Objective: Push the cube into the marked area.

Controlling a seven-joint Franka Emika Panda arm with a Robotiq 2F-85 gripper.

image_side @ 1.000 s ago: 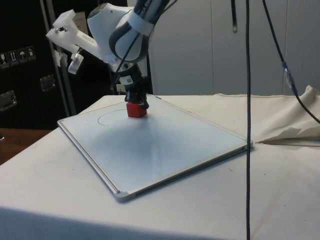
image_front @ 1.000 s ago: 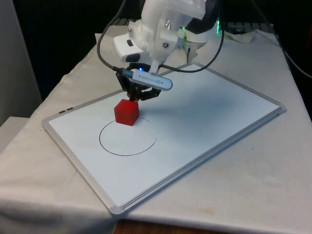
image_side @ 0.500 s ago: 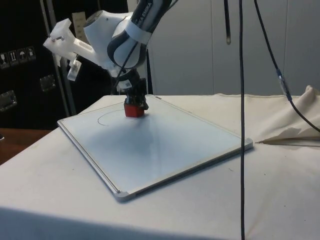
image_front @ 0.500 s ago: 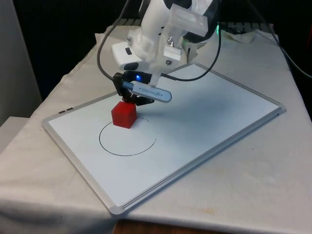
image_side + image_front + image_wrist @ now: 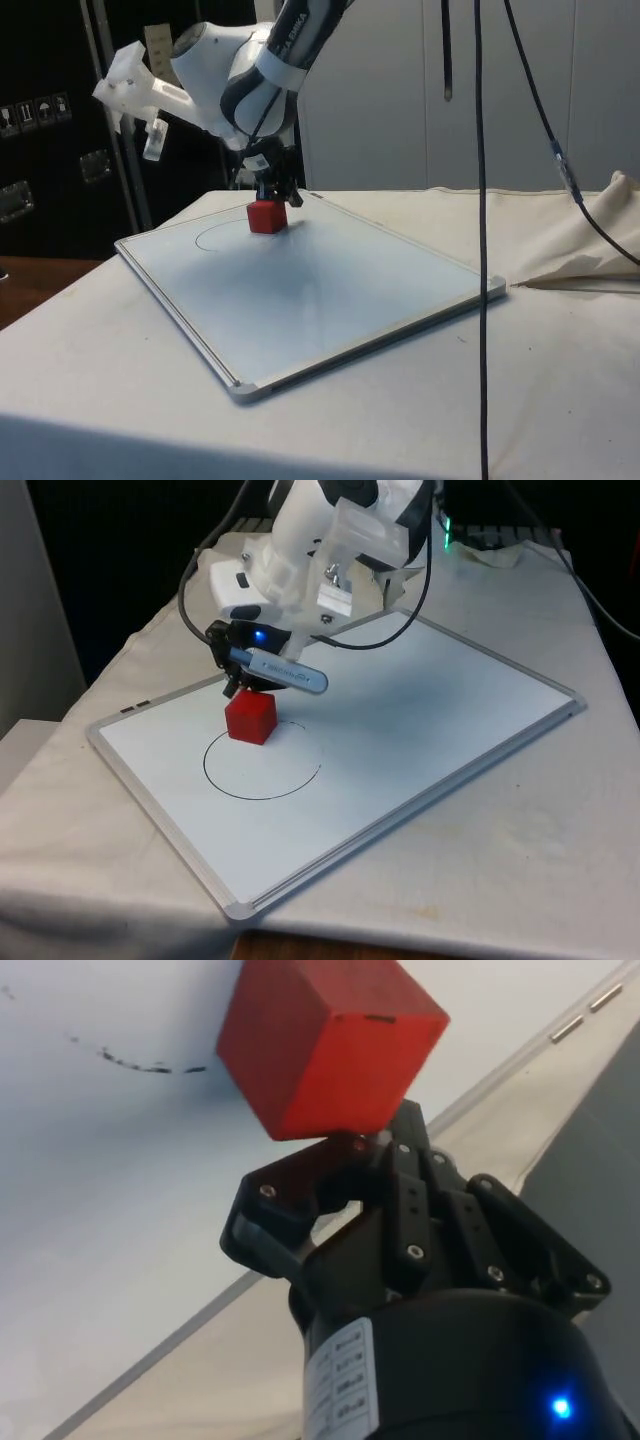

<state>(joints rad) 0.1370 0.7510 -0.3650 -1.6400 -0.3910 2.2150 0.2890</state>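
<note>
Just ahead of the clenched jaws (image 5: pixel 345 1155), the red cube (image 5: pixel 250 718) straddles the circle (image 5: pixel 262 763); push low, straight toward its centre.

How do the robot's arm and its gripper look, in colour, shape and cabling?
The arm has rounded, glossy white shells with a dark band at a joint. Black cables loop from it towards the wrist. The small black two-finger gripper is built of angular linked plates with silver screws, above a round black body bearing a white label.

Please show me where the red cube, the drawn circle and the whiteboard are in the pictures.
red cube (image 5: pixel 250 718): front view, on its front face.
drawn circle (image 5: pixel 262 797): front view, on its near arc.
whiteboard (image 5: pixel 430 710): front view, on its bare white surface.
</note>
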